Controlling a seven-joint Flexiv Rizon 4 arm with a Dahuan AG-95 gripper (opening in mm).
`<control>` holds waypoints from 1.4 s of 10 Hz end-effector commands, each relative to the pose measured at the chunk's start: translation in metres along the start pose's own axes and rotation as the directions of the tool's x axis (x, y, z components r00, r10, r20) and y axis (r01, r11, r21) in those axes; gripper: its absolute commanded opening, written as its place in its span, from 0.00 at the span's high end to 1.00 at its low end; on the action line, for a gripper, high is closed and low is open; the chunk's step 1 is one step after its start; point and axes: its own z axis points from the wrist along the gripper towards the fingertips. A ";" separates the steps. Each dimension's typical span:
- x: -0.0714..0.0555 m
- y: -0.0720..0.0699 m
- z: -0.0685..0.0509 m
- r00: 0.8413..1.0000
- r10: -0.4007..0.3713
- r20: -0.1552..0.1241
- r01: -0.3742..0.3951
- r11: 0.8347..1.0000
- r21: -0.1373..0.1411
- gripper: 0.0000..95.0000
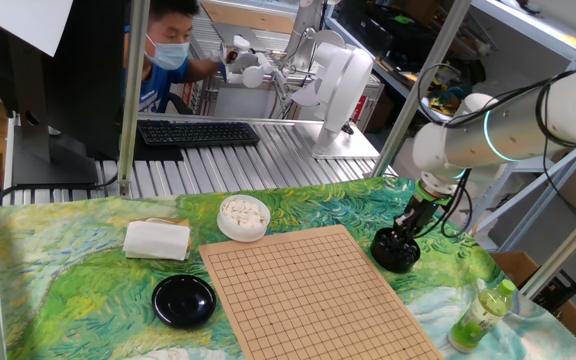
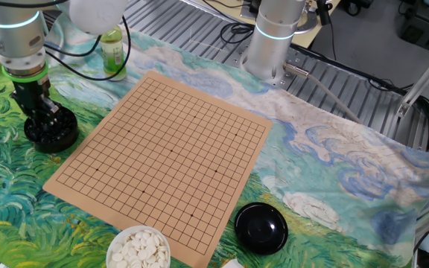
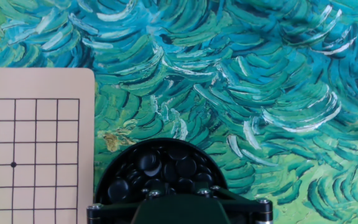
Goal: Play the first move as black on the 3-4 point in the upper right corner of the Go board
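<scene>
Glossy black stones point(image 3: 160, 168), lens-shaped, bowl-heaped

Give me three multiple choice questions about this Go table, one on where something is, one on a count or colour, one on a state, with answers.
1. Where is the tool?
A. Down in the bowl of black stones beside the board
B. Over the middle of the Go board
C. Above the bowl of white stones

2. How many stones lie on the Go board?
A. One black
B. None
C. Two white

3. What state is the black lid in?
A. Covering the white stones
C. Held by the arm
B. Lying on the cloth, off any bowl

Answers:
1. A, both fixed views show the fingers lowered into the dark bowl off the board's edge.
2. B, the grid is bare in both fixed views.
3. B, the lid rests alone on the cloth near the bowl of white stones, which stands uncovered.
</scene>
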 end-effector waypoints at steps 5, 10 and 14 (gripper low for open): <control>0.014 0.006 -0.003 1.000 0.022 0.000 -0.022 1.000 0.004 0.80; 0.005 -0.002 -0.007 1.000 -0.007 -0.004 0.007 1.000 0.007 0.80; 0.008 -0.019 -0.002 1.000 -0.027 -0.008 0.027 1.000 0.003 0.80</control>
